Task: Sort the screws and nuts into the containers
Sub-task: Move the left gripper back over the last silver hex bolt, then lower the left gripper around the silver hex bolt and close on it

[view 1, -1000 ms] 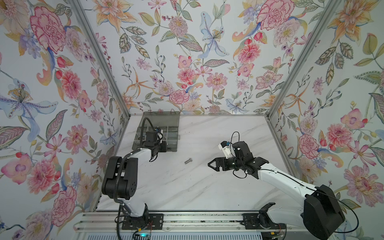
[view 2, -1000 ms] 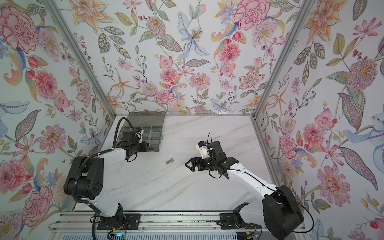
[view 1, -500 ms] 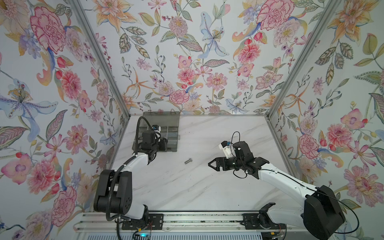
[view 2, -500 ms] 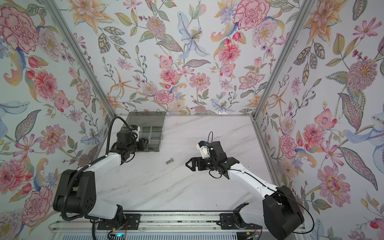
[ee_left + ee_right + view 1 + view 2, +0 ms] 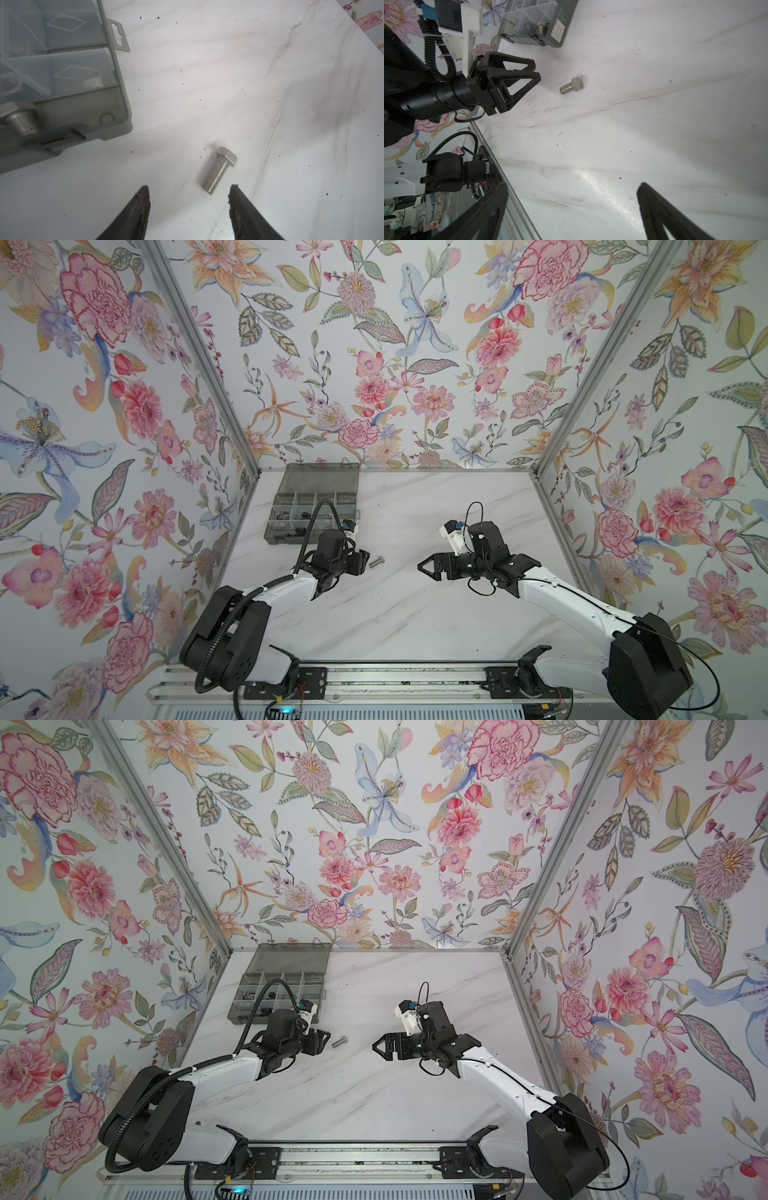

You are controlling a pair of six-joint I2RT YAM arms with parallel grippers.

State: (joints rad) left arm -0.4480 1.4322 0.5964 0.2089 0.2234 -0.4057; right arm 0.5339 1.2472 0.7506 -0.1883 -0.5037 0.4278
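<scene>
Screw (image 5: pixel 21 123) in the organiser box (image 5: pixel 124 116) hides partly behind its latch (image 5: pixel 54 137); left gripper (image 5: pixel 190 187), jaws apart, faces a loose screw (image 5: pixel 220 169).

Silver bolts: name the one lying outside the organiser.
The loose bolt on the table, just ahead of the left gripper; the other bolt sits inside the organiser.

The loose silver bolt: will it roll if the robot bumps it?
Probably a little: the silver bolt lies on its side, with a round shank. Its flat-sided hex head would likely stop it. It looks like stiff metal.
</scene>
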